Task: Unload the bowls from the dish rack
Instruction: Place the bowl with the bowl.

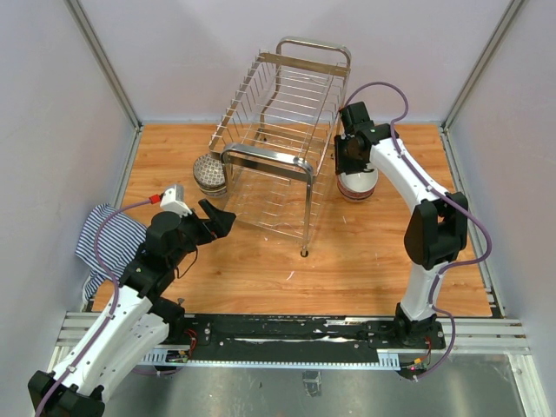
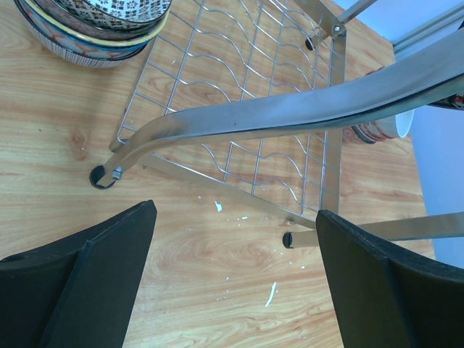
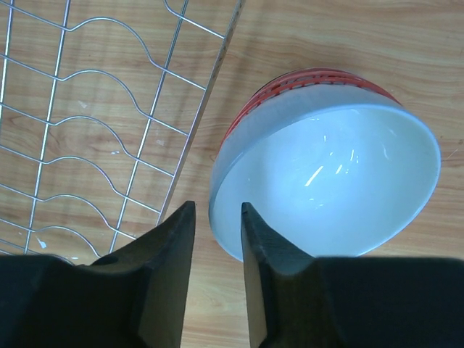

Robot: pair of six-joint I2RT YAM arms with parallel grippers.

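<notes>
The right pincer (image 3: 217, 210) hangs over a white bowl (image 3: 326, 181) that stands on a stack of red-patterned bowls. Its fingers are close together astride the near rim, one inside and one outside. A sliver of wood shows beside the rim, so it does not grip. The rack (image 3: 94, 130) is just to its left. The left pincer (image 2: 237, 210) is spread wide and holds nothing. The rack's near end is just ahead of it, with a bowl stack (image 2: 94, 29) farther ahead to its left.

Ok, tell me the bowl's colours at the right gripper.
Bowl white inside and outside; right wrist view.
</notes>
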